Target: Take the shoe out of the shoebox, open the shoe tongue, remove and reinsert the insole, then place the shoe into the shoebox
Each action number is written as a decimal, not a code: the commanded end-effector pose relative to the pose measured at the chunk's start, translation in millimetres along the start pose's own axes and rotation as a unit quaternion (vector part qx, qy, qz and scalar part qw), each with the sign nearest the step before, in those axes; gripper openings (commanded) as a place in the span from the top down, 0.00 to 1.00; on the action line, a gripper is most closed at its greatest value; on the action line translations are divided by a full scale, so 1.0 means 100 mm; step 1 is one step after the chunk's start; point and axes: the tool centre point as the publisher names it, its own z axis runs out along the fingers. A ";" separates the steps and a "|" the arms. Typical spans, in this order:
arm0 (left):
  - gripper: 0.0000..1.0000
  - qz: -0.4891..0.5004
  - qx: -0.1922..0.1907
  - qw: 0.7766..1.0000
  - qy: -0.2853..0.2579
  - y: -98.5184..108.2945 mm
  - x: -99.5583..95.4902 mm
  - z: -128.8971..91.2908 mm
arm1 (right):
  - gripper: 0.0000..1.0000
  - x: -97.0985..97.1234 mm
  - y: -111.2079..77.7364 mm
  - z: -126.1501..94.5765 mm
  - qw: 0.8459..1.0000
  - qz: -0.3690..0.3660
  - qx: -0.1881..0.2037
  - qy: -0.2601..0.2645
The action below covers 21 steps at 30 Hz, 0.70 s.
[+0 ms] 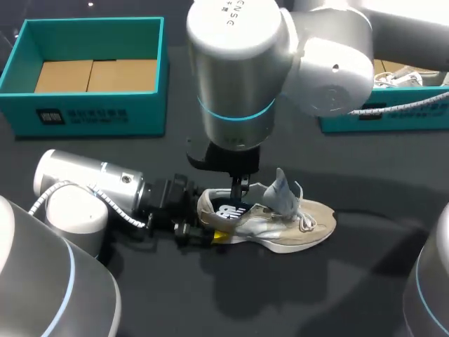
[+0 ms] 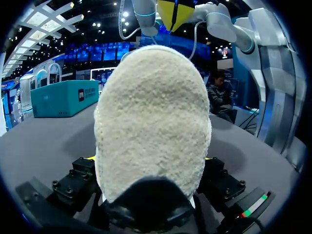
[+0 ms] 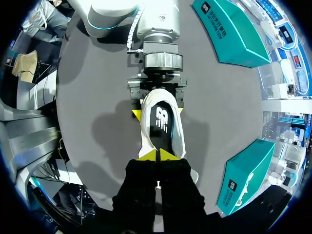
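1. The right arm hangs over the middle of the dark table. It hides the ground just beyond the shoe and the left end of a second teal box at the far right.
2. The teal shoebox stands far left, showing only its brown cardboard floor. The second box holds something pale that I cannot make out.
3. The shoe rests on the table near the middle, outside both boxes. Its long axis runs left to right, heel left and toe right, with the tongue raised.
4. The left gripper clamps the heel from both sides.
5. The right gripper has its tips pressed together at the black insole. Whether they pinch it, I cannot tell.
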 end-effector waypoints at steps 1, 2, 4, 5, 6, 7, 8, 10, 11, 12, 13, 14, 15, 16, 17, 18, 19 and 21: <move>1.00 0.000 0.000 1.000 0.000 0.00 0.01 -0.01 | 1.00 -0.02 0.18 0.25 1.000 -0.009 -0.005 0.011; 1.00 0.000 0.000 1.000 0.000 0.00 0.01 -0.01 | 1.00 -0.02 0.20 0.28 1.000 -0.009 -0.005 0.010; 1.00 0.000 0.000 1.000 0.000 0.00 0.01 -0.01 | 1.00 -0.01 0.25 0.36 1.000 -0.014 -0.007 0.006; 1.00 0.000 0.000 1.000 0.000 0.00 0.01 -0.01 | 1.00 -0.01 0.27 0.40 1.000 -0.012 -0.004 0.004; 1.00 0.000 0.000 1.000 0.000 0.00 0.01 -0.01 | 1.00 -0.01 0.27 0.44 1.000 -0.012 -0.008 0.004; 1.00 0.000 0.000 1.000 0.000 0.00 0.01 -0.01 | 1.00 -0.02 0.27 0.48 1.000 -0.014 -0.010 0.004; 1.00 0.000 0.000 1.000 0.000 0.00 0.01 -0.01 | 1.00 -0.02 0.27 0.52 1.000 -0.011 -0.011 0.005; 1.00 0.000 0.000 1.000 0.000 0.00 0.01 -0.01 | 1.00 -0.03 0.26 0.59 1.000 -0.010 -0.015 0.008; 1.00 0.000 0.000 1.000 0.000 0.00 0.01 -0.01 | 1.00 -0.03 0.25 0.63 1.000 -0.009 -0.017 0.008; 1.00 0.000 0.000 1.000 0.000 0.00 0.01 -0.01 | 1.00 -0.03 0.24 0.67 1.000 -0.010 -0.025 0.008; 1.00 0.000 0.000 1.000 0.000 0.00 0.01 -0.01 | 1.00 -0.03 0.23 0.70 0.999 -0.011 -0.031 0.007; 1.00 0.000 0.000 1.000 0.000 0.00 0.01 -0.01 | 1.00 -0.03 0.22 0.74 0.999 -0.011 -0.034 0.007; 1.00 0.000 0.000 1.000 0.000 0.00 0.01 -0.01 | 1.00 -0.03 0.21 0.78 0.999 -0.009 -0.038 0.011; 1.00 0.000 0.000 1.000 0.000 0.00 0.01 -0.01 | 1.00 -0.04 0.19 0.82 0.999 -0.009 -0.045 0.012; 1.00 0.000 0.000 1.000 0.000 0.00 0.01 -0.01 | 1.00 -0.04 0.18 0.86 0.999 -0.006 -0.047 0.013; 1.00 0.000 0.000 1.000 0.000 0.00 0.01 -0.01 | 1.00 -0.05 0.17 0.90 0.999 -0.004 -0.048 0.016; 1.00 0.000 0.000 1.000 0.000 0.00 0.01 -0.01 | 1.00 -0.05 0.16 0.92 0.999 -0.003 -0.050 0.018; 1.00 0.000 0.000 1.000 0.000 0.00 0.01 -0.01 | 1.00 -0.05 0.15 0.98 0.998 -0.002 -0.054 0.018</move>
